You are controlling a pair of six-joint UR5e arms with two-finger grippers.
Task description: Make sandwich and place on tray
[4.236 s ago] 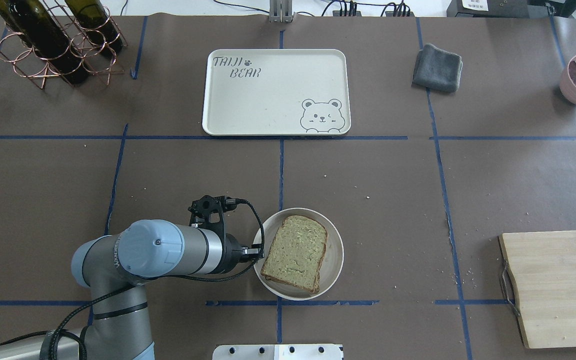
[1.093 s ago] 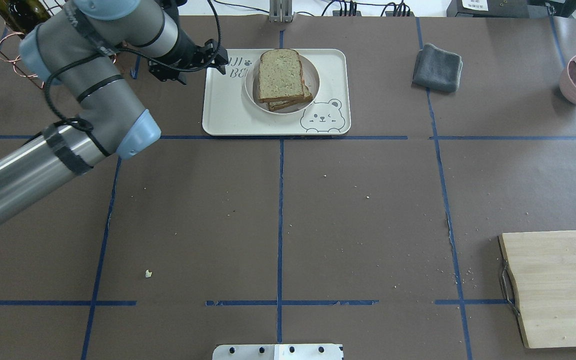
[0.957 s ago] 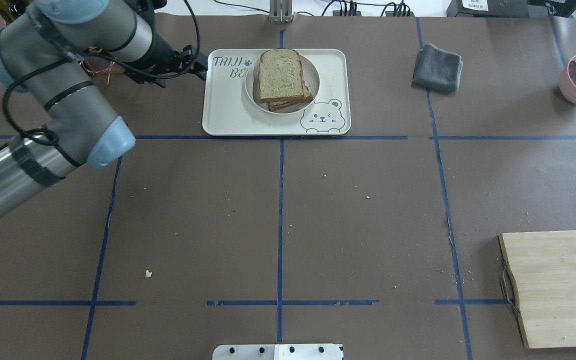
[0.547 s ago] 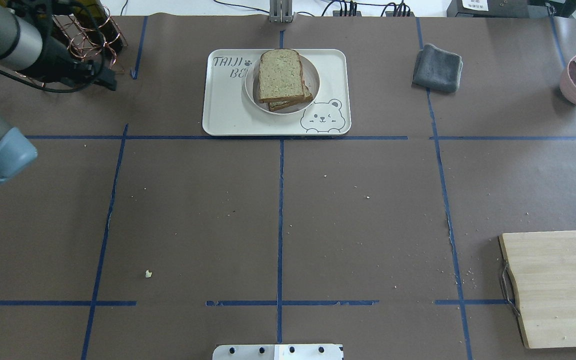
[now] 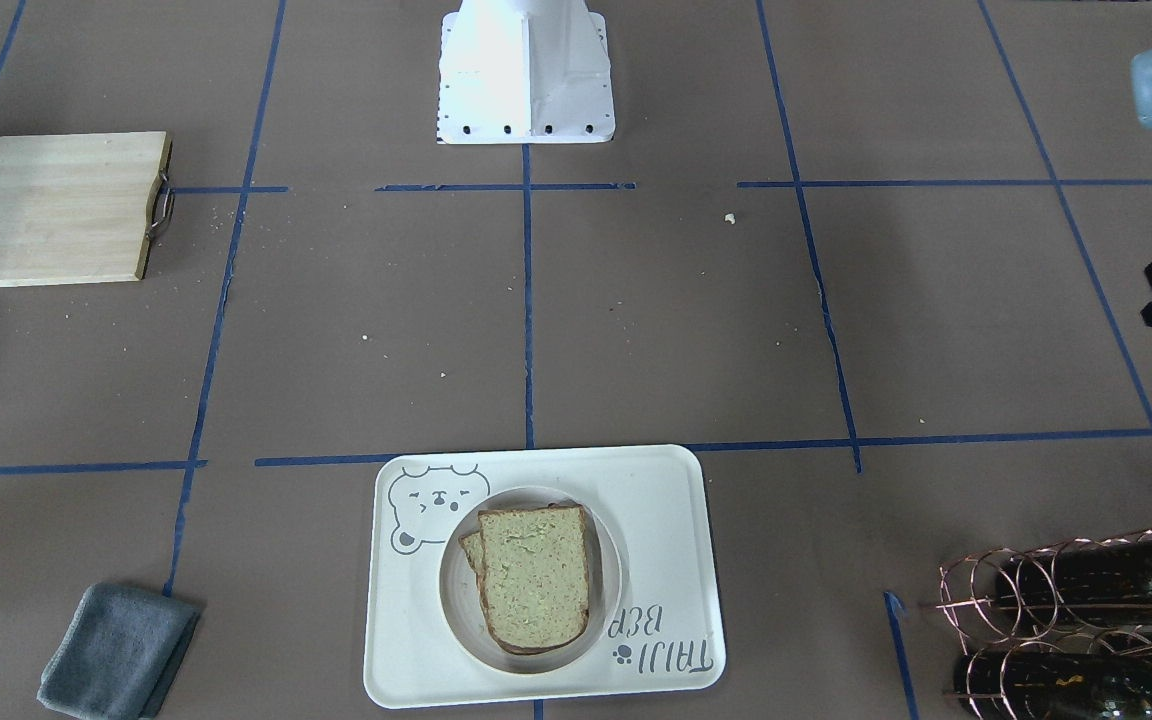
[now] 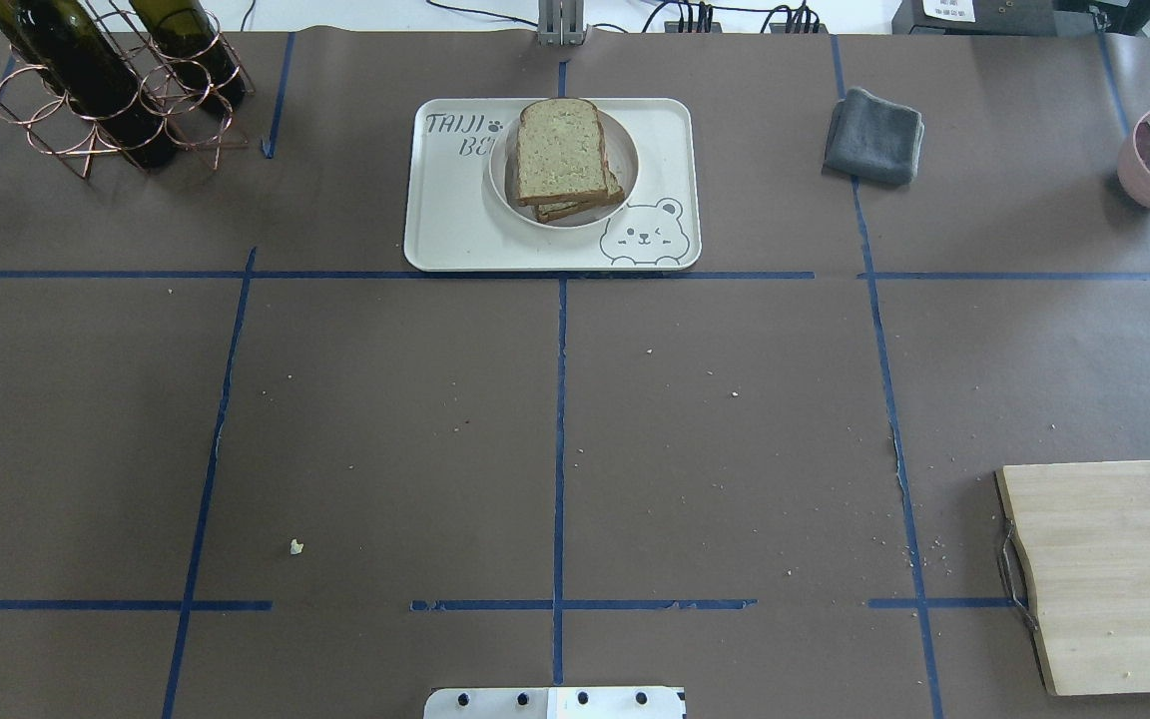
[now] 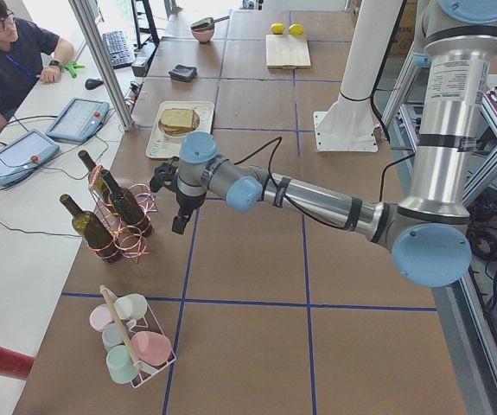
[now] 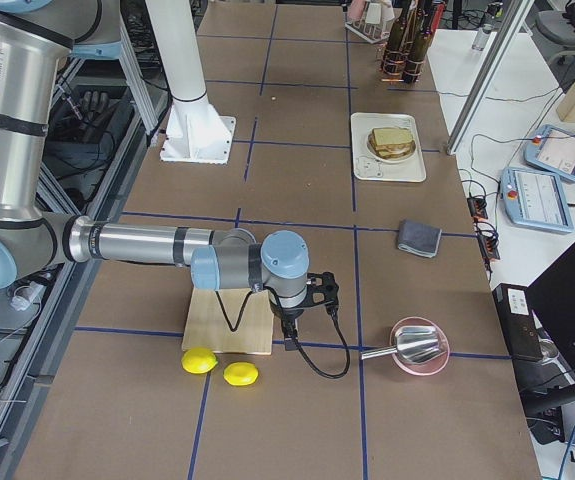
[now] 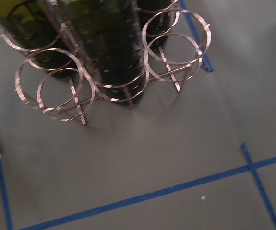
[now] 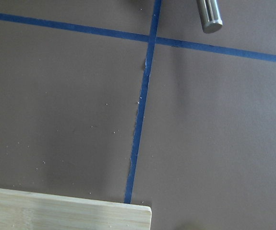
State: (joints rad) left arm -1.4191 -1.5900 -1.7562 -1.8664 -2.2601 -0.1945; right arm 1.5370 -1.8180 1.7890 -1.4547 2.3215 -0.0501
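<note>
- I judge this to be the closing step. The sandwich [image 6: 560, 150] sits on the round white plate [image 6: 625, 145], and that plate rests inside the tray [image 6: 445, 235], near the tray's middle and covering part of its lettering.
- Nothing grips or touches the tray's load right now.
- The left gripper [image 7: 179, 226] hangs well apart from the tray, out past the tray's lettered short end and beside the wine bottle rack [image 6: 106, 100]. Its jaws stand wide open.
- The right gripper [image 8: 289, 335] is also well apart from the tray, off past the tray's bear-face end by the wooden board [image 6: 1114, 574]. Only a side camera catches it, and its jaws are wide open too.
- The sandwich lies flat with its top slice face up. Its long axis runs across the tray's short dimension, from the tray's long edge nearer the robot base to the farther one, slightly skewed.
- The lower slice peeks out toward the tray's bear drawing, so the stack isn't square. No filling shows from here.
- For the next move, I reckon there is nothing left to grasp. It only calls for parking both arms clear of the tray, with the left one minding that rack.
</note>
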